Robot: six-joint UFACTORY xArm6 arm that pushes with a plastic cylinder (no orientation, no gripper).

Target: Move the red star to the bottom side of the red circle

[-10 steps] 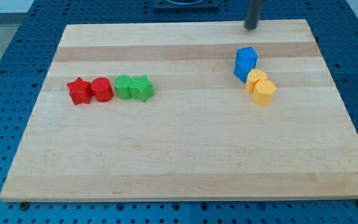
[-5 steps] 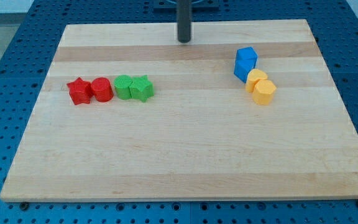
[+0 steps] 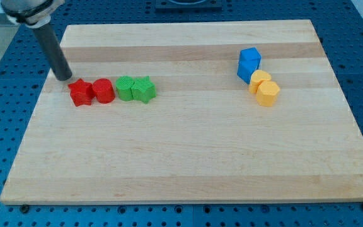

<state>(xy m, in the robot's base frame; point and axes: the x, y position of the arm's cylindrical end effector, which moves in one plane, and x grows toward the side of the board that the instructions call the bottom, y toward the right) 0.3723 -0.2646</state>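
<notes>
The red star (image 3: 80, 92) lies at the view's left on the wooden board (image 3: 188, 157), touching the left side of the red circle (image 3: 103, 91). My tip (image 3: 63, 77) rests on the board just above and left of the red star, very close to it; I cannot tell if it touches. The rod slants up to the view's top left.
A green block (image 3: 125, 88) and a green star (image 3: 144, 89) continue the row to the right of the red circle. At the view's right stand two blue blocks (image 3: 249, 63) and two yellow blocks (image 3: 265, 88), clustered together.
My tip has swept from the board's top right, across the top middle, down to the left beside the red star. No block has moved.
</notes>
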